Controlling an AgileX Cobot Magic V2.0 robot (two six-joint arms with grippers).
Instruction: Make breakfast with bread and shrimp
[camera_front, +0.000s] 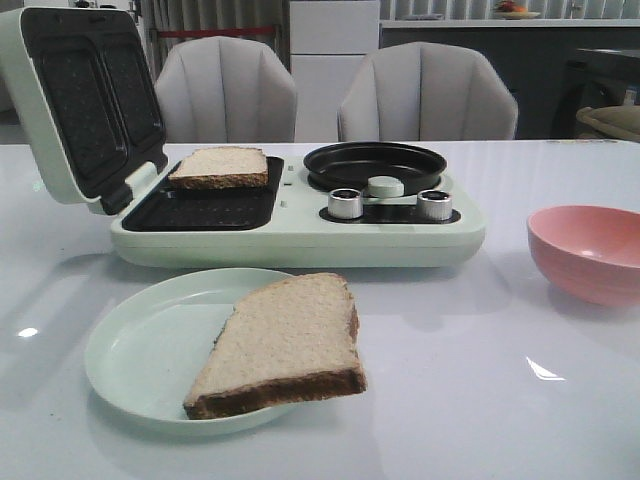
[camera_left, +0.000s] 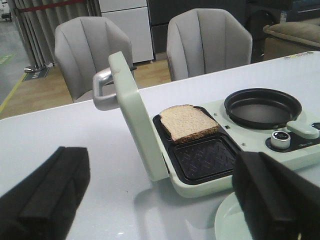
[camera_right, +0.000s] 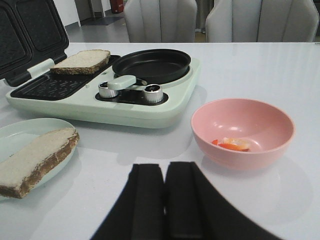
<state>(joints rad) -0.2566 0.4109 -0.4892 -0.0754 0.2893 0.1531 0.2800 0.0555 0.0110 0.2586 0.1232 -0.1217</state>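
Note:
One slice of bread (camera_front: 219, 166) (camera_left: 187, 123) (camera_right: 80, 61) lies on the back plate of the open pale green sandwich maker (camera_front: 300, 235). A second bread slice (camera_front: 285, 343) (camera_right: 35, 160) rests on a pale green plate (camera_front: 140, 350), overhanging its right rim. Shrimp (camera_right: 232, 144) lie in the pink bowl (camera_right: 243, 131) (camera_front: 590, 250) at the right. My left gripper (camera_left: 160, 200) is open and empty, above the table left of the sandwich maker. My right gripper (camera_right: 164, 172) is shut on nothing, near the table's front, just short of the pink bowl. Neither gripper shows in the front view.
The sandwich maker's lid (camera_front: 80, 100) stands open at the left. A black round pan (camera_front: 375, 165) and two silver knobs (camera_front: 345, 203) sit on its right half. Two grey chairs (camera_front: 225, 90) stand behind the table.

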